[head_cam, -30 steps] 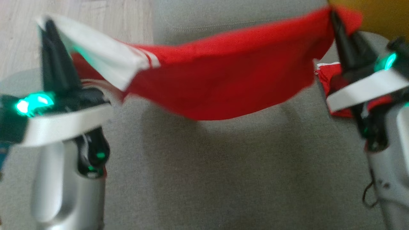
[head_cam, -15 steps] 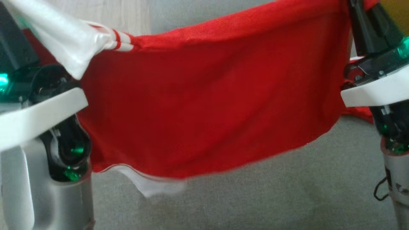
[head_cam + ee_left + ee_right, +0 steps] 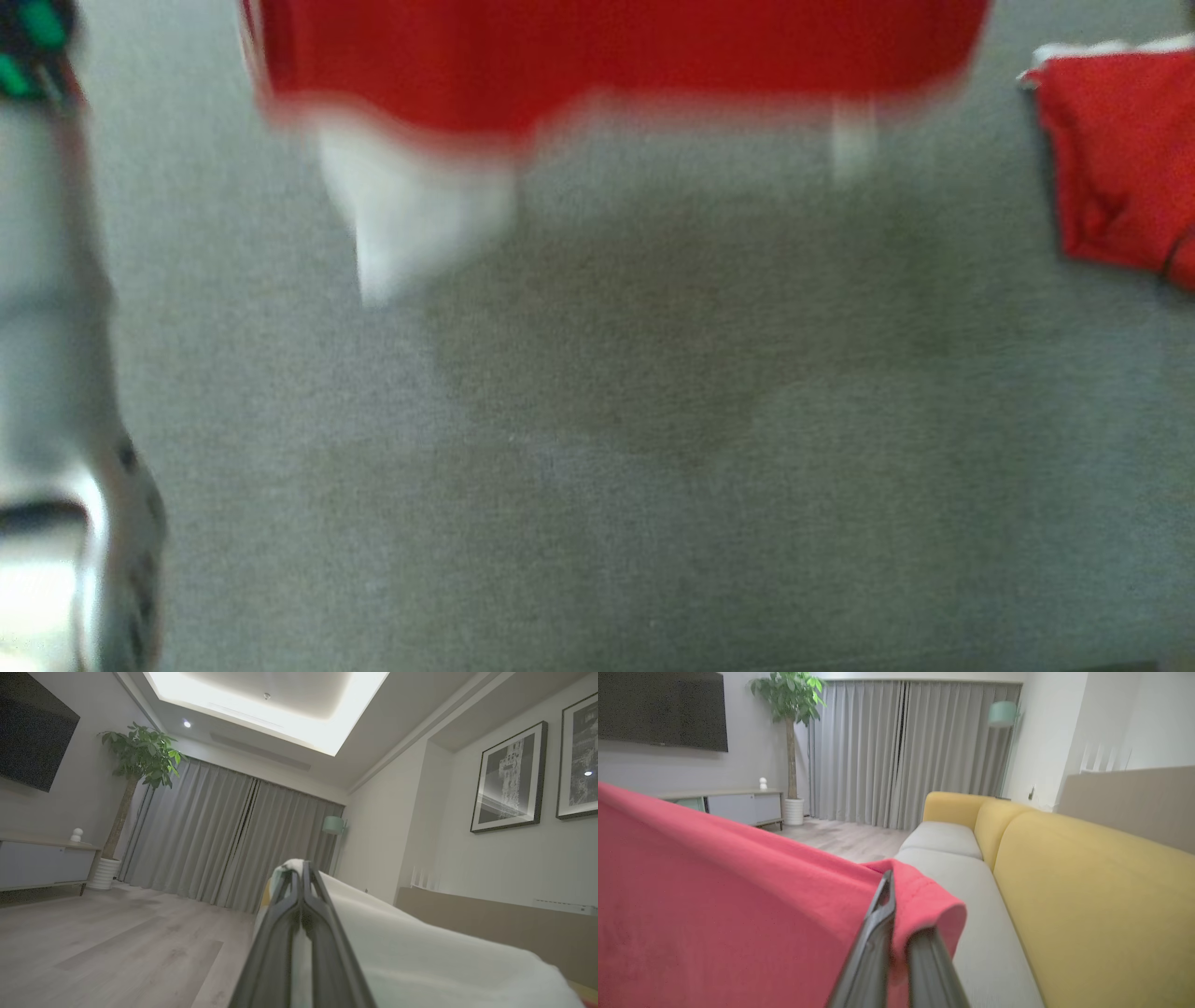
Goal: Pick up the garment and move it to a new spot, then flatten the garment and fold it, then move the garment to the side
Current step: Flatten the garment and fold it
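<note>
Red with white trim, the garment (image 3: pixel 607 56) hangs in the air above the grey sofa seat (image 3: pixel 653 420), blurred in the head view. The left gripper (image 3: pixel 302 865) is clamped tight on its white part. The right gripper (image 3: pixel 891 882) is pinched closed on a red hem.

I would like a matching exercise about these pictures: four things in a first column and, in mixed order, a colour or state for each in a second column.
Column one:
1. left gripper
2. right gripper
3. sofa backrest
4. curtains

Column two:
A. grey
B. shut on the white part of the garment
C. yellow
D. shut on the red part of the garment

Pairs: 1-B, 2-D, 3-C, 4-A
</note>
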